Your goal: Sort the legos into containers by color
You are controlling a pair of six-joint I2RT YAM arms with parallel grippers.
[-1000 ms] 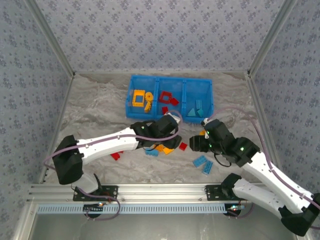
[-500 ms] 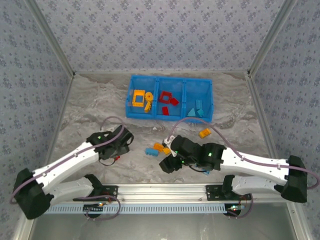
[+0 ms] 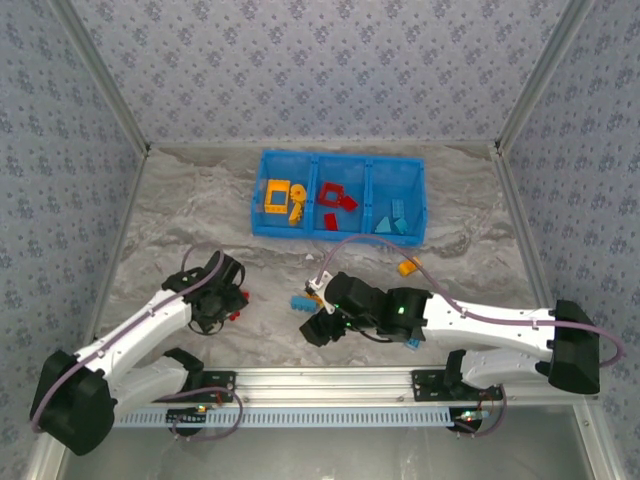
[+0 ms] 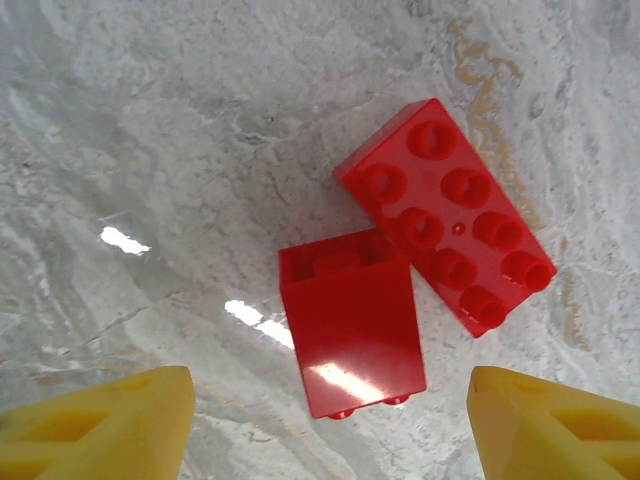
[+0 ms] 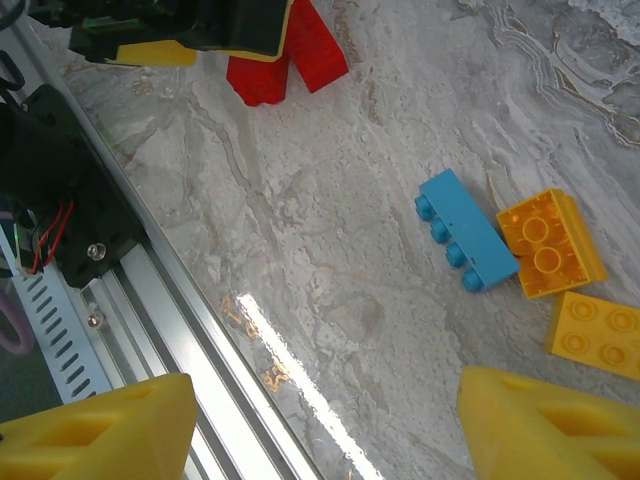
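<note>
Sloped red lego (image 4: 352,322) and studded red lego (image 4: 447,228): touching on the table by your left arm, well apart from the blue bin (image 3: 340,236). Your left gripper (image 4: 325,440) hangs spread and empty above them, so closing may catch both or skid the smooth one aside. Your right gripper (image 5: 325,430), likewise spread and empty, hangs by the front rail (image 5: 170,310), with a light blue lego (image 5: 468,243) and orange legos (image 5: 548,243) beside it; your arms could crowd each other here.

place: robot lab cell | cues: aluminium rail (image 3: 330,378), patterned wall panels (image 3: 320,70), marble tabletop (image 3: 180,220)
</note>
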